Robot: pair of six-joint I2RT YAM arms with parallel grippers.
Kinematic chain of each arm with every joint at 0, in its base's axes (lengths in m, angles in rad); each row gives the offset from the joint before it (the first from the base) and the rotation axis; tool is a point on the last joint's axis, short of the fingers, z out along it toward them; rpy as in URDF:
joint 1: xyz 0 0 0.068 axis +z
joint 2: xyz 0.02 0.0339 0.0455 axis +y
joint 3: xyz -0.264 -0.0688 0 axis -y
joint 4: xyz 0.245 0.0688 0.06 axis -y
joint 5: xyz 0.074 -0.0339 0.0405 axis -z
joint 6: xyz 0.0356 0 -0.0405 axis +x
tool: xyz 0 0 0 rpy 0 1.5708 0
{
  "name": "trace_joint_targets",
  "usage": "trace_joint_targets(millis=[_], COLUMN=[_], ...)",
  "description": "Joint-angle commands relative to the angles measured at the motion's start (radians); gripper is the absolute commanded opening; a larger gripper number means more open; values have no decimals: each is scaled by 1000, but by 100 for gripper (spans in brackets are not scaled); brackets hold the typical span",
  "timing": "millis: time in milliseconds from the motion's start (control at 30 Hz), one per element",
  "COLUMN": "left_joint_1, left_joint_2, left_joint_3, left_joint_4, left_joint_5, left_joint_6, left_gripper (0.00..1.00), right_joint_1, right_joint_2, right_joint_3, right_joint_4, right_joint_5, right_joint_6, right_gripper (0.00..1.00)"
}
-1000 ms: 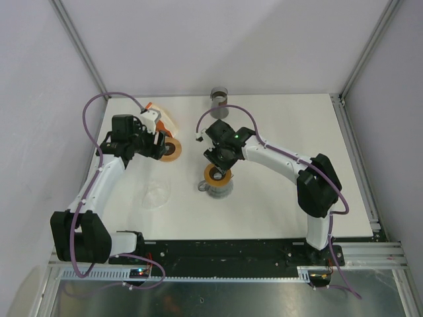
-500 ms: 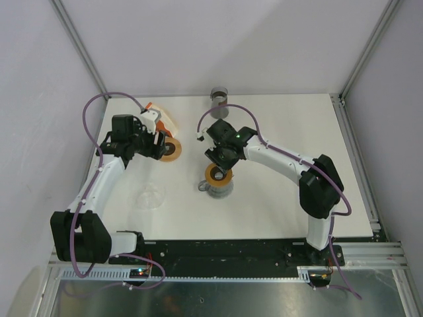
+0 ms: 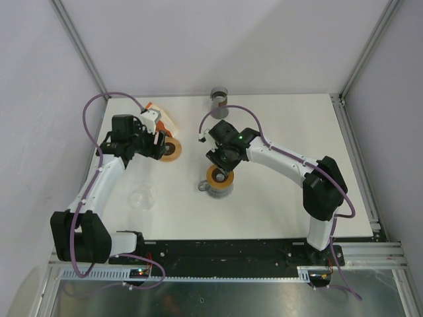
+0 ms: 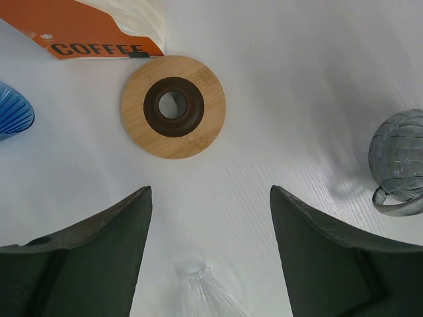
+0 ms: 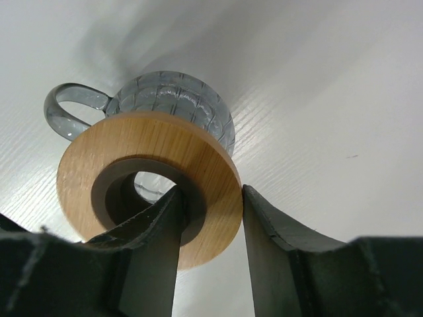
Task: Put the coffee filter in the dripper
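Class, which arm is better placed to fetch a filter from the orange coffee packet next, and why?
Left. The left fingers stand open near the packet, holding nothing; the right fingers pinch the wooden ring over the glass jug.

Table centre: grey glass jug topped by a wooden collar, with the right gripper clamped on the collar's rim. The right arm slants off to the front right and bars that side, while the jug's left and near sides lie open. Back left: coffee filter packet, loose wooden ring and spread-jawed left gripper, crowded together. Elsewhere: clear glass piece alone at front left, grey cup at the back edge, open table along the right.
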Motion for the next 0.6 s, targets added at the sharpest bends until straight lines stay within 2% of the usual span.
trace_joint_targets(millis=[0,267,567], left_joint_1=[3,4,6], left_joint_2=[-37,-56,-137], left_joint_3=[-4,-10,-6], left_joint_4=[2,-39,-413], left_joint_5=[18,-17,-162], left_joint_6=[23,86,403], left_gripper=[77,77,77], right_joint_1=[1,3,9], right_joint_2=[-23,-33,-123], right_joint_3=[4,18,33], right_joint_4=[18,5,-2], right_joint_5=[-29,-10,43], right_joint_6=[-3,-4,3], right_gripper=[47,59,67])
